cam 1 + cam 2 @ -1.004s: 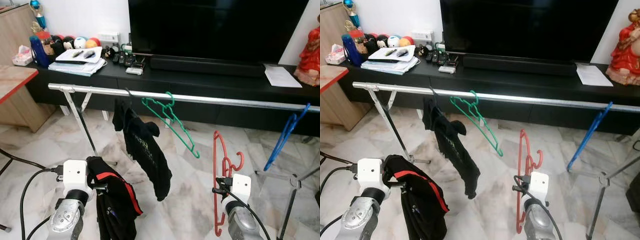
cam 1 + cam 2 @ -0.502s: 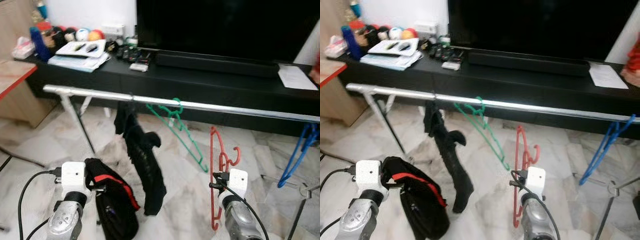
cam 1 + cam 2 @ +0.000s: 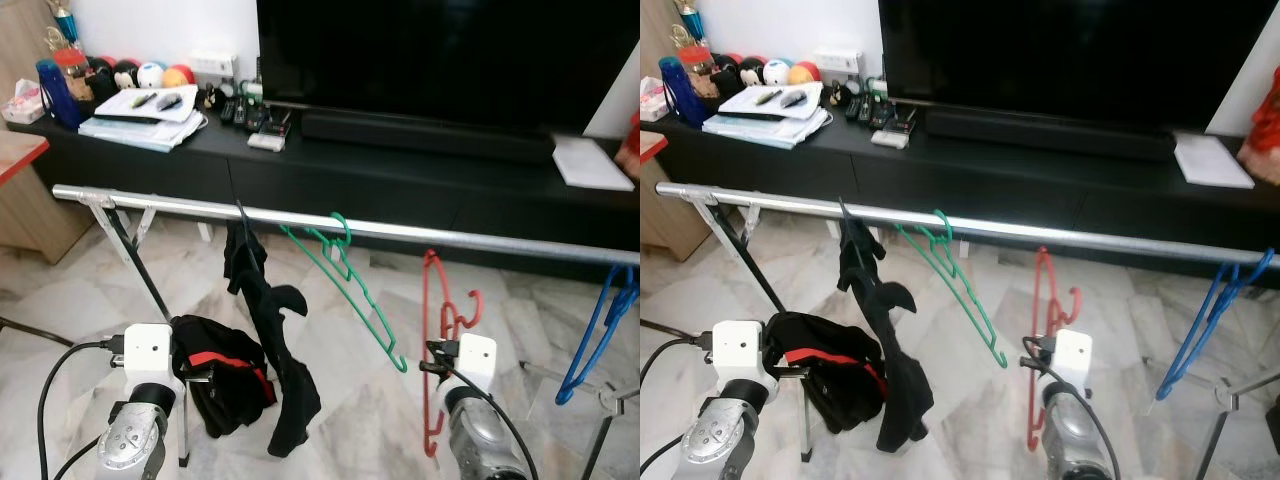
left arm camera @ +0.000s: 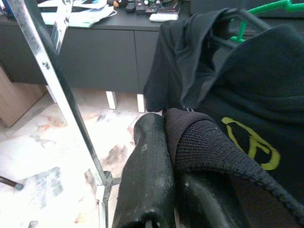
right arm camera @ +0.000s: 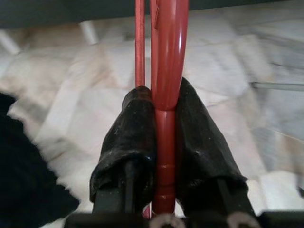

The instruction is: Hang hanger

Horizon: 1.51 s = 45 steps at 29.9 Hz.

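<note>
A silver clothes rail (image 3: pixel 150 202) runs across in front of me. On it hang a black shirt (image 3: pixel 268 330), a green hanger (image 3: pixel 345 280) and, at the far right, a blue hanger (image 3: pixel 598 330). My right gripper (image 5: pixel 164 142) is shut on a red hanger (image 3: pixel 432 340), held upright on its side. The red hanger's top sits just under the rail, and its hook (image 3: pixel 470 305) points right. Low on the left, my left gripper (image 4: pixel 175 190) is shut on a bunched black garment with red trim (image 3: pixel 228 378).
Behind the rail stands a long black TV cabinet (image 3: pixel 400 170) with a large TV (image 3: pixel 440 50), books, balls and remotes (image 3: pixel 150 100). The rail's slanted leg (image 3: pixel 140 265) stands at the left. A tripod foot (image 3: pixel 605 395) is at the right. The floor is marble tile.
The view has shifted and the rail sits lower and nearer. The red hanger's top is now close under the rail. The black garment in my left gripper now hangs shorter and more bunched.
</note>
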Available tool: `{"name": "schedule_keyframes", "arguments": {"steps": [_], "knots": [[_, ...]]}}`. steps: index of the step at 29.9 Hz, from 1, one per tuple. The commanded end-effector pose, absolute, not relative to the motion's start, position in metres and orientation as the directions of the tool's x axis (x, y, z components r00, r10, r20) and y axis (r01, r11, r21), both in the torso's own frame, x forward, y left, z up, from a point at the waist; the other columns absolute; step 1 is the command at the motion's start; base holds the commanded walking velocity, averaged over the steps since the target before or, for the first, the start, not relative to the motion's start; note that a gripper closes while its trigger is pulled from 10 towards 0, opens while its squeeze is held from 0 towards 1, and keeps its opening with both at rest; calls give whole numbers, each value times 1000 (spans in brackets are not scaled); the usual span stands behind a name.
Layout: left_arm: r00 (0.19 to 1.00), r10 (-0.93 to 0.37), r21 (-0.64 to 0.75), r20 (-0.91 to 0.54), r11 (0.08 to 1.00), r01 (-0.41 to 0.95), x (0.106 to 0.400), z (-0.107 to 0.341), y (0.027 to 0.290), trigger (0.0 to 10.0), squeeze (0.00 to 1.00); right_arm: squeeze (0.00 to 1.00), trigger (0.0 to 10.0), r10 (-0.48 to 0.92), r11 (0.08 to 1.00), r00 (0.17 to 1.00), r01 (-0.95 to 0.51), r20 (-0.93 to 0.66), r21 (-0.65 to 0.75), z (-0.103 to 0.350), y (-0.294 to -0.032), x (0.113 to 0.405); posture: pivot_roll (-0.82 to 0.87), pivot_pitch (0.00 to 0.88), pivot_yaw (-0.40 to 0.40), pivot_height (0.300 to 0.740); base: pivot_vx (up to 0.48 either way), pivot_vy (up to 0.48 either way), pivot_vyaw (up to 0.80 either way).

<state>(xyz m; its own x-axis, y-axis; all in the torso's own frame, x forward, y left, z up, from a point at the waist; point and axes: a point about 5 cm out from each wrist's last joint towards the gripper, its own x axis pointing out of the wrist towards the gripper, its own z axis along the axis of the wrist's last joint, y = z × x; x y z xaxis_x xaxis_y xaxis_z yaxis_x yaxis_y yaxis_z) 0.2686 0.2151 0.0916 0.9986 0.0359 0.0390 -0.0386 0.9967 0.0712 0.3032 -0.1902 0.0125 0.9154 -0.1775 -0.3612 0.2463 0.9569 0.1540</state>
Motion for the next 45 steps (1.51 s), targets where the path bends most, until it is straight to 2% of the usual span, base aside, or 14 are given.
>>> {"name": "schedule_keyframes", "arguments": {"steps": [1, 13, 37, 45], "knots": [[998, 29, 83, 60, 996, -34, 268, 97, 215, 10000, 0, 0, 10000, -230, 940, 914, 297, -334, 167, 19, -197, 307, 51, 145, -36, 740, 0, 0, 0], [998, 24, 89, 63, 996, -30, 270, 100, 216, 10000, 0, 0, 10000, -254, 942, 931, 299, -263, 149, 65, -199, 347, 53, 144, -28, 740, 0, 0, 0], [998, 18, 87, 63, 996, -23, 270, 101, 215, 10000, 0, 0, 10000, -210, 958, 941, 253, -266, 138, 93, -192, 370, 68, 146, -23, 740, 0, 0, 0], [998, 14, 87, 58, 996, -19, 269, 101, 215, 10000, 0, 0, 10000, -167, 970, 924, 217, -345, 110, 89, -185, 371, 71, 148, -23, 740, 0, 0, 0]]}}
